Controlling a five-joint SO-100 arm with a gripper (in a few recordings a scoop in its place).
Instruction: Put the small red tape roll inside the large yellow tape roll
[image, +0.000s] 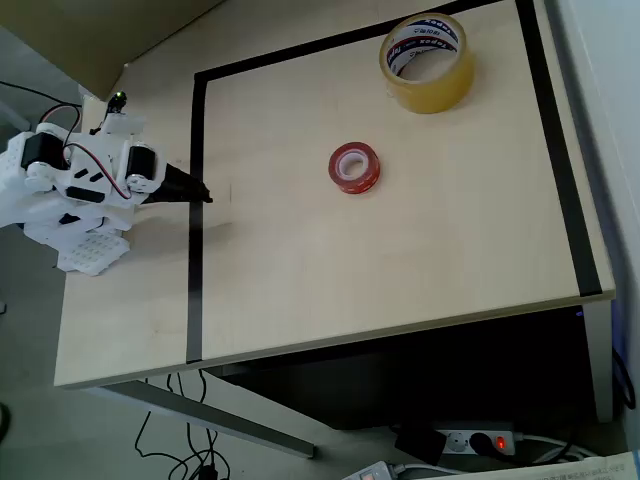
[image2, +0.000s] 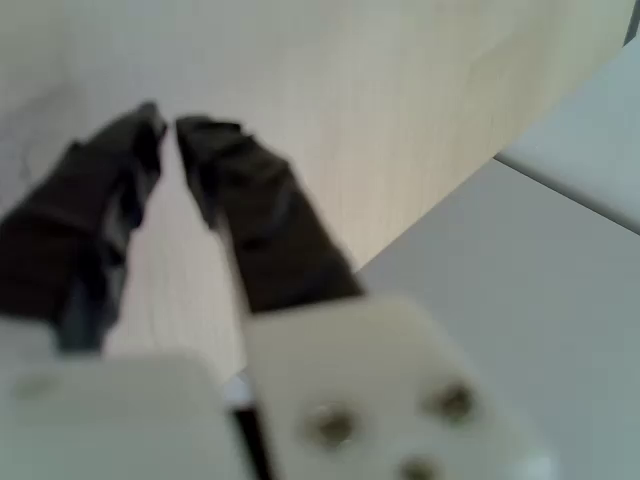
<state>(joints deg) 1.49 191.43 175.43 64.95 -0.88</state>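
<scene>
The small red tape roll (image: 355, 167) lies flat near the middle of the pale wooden table (image: 400, 270). The large yellow tape roll (image: 427, 60) lies flat at the far right, its white printed core facing up. The two rolls are apart. My gripper (image: 203, 196) is at the table's left side, by the black tape line, well to the left of the red roll. In the wrist view its black fingers (image2: 250, 210) meet at the tips over bare wood, and the gripper (image2: 168, 122) is shut with nothing in it.
A black tape line (image: 195, 260) frames the work area on the left, far and right sides. The white arm base (image: 75, 185) stands at the left edge. Below the table's near edge are cables and a power strip (image: 470, 440).
</scene>
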